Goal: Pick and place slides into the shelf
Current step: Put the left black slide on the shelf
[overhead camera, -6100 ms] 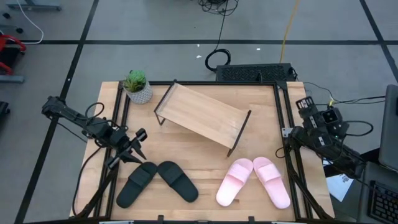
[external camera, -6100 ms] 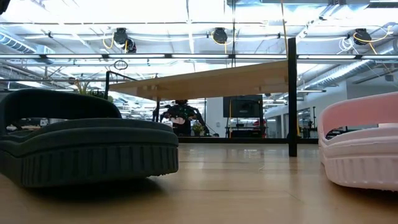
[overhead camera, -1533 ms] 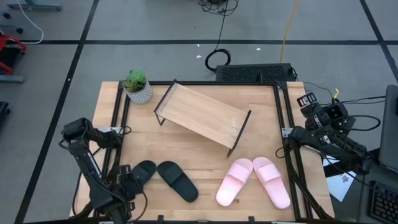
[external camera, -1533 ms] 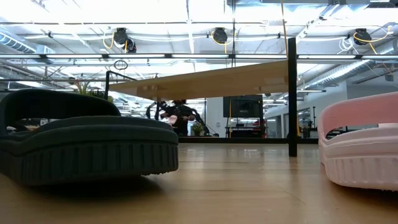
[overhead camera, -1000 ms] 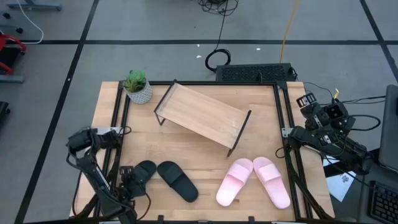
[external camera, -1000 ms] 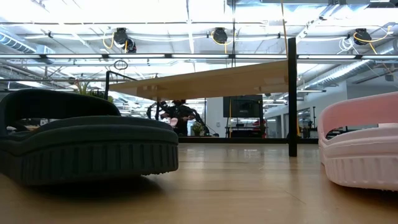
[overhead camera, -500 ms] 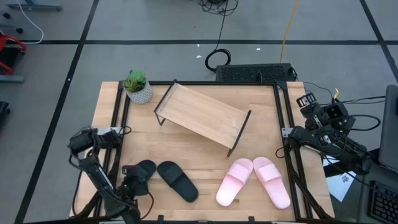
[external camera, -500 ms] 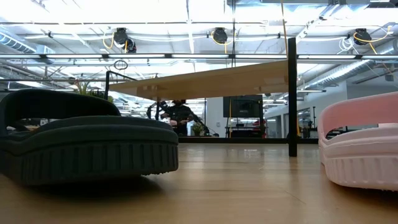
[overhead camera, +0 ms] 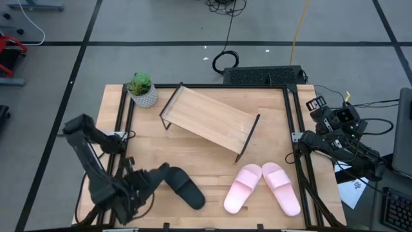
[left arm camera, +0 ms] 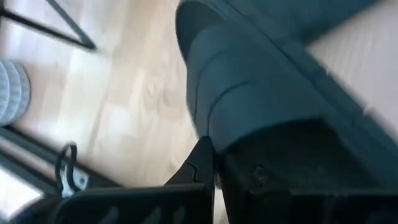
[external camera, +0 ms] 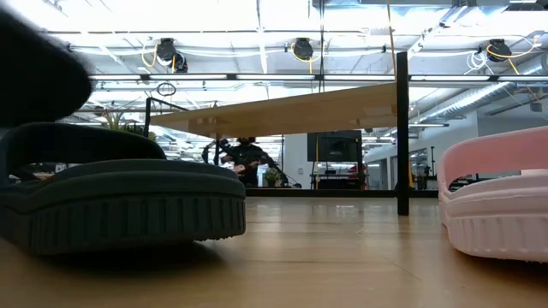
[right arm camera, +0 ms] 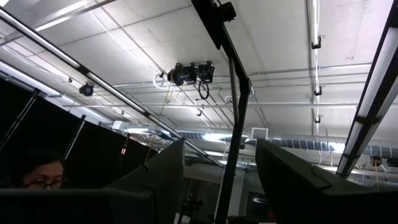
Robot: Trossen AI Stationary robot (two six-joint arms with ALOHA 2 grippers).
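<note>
One black slide [overhead camera: 162, 174] is up off the table at the near left, with my left gripper [overhead camera: 143, 185] shut on it; it shows as a dark blur [external camera: 34, 73] in the low view. The second black slide [overhead camera: 185, 188] lies sole-down beside it. Two pink slides [overhead camera: 243, 187] [overhead camera: 282, 188] lie sole-down at the near right. The shelf [overhead camera: 209, 121] stands at an angle on its black frame in the far middle. My right gripper [right arm camera: 227, 180] is open off the table's right edge, pointing up. My left gripper holds the black slide by the edge of its broad strap [left arm camera: 249, 81]. Both fingers show, their tips together at the strap's edge. The fingers slant down from the near left, and the slide juts out beyond them toward the other black slide.
A small potted plant [overhead camera: 141, 89] stands at the far left corner, next to the shelf's left end. Bare tabletop [overhead camera: 193, 154] lies between the shelf and the slides. A person [right arm camera: 37, 171] shows in the room beyond.
My left gripper has shut on the strap edge of the left black slide, then risen, rolling as it went. That slide has come up off the table. The other slides have not moved.
</note>
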